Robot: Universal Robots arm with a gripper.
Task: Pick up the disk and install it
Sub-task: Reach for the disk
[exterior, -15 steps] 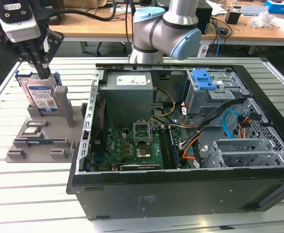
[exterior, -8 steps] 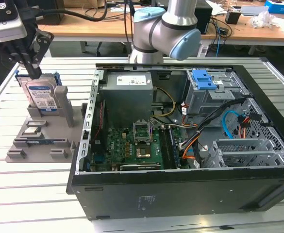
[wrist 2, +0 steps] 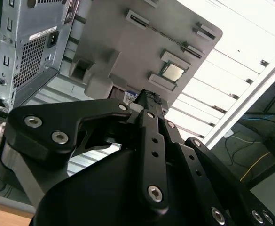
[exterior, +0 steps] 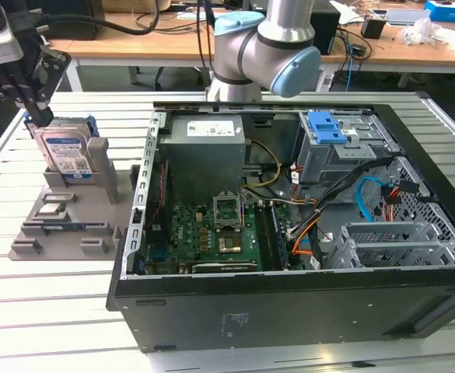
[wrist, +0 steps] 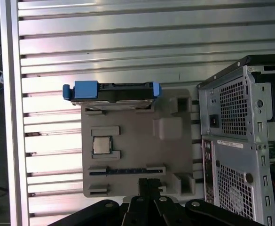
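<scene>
We judge the pick-up to be the step in hand, with nothing yet installed: the disk [exterior: 65, 151] stands on edge in a slot of the grey fixture [exterior: 64, 233] at the exterior view's upper left, outside the open computer case [exterior: 289, 311]; the gripper [exterior: 40, 116] hangs just above the disk's top edge, near one corner, its fingers drawn together on nothing, as far as we can make out. In our judgement a grasp calls for those fingers parted and set squarely astride the thin top edge, so the blue bracket is not knocked in its slot.

The exterior view alone gives us the case interior and the drive bay with its blue latch [exterior: 326, 128] toward the upper right; the first wrist view looks straight down, so the disk [wrist: 111, 92] reads edge-on, with a processor chip [wrist: 102, 145] seated in the fixture; the second wrist view brings the gripper's black linkage close and shows the fingertips meeting.
</scene>
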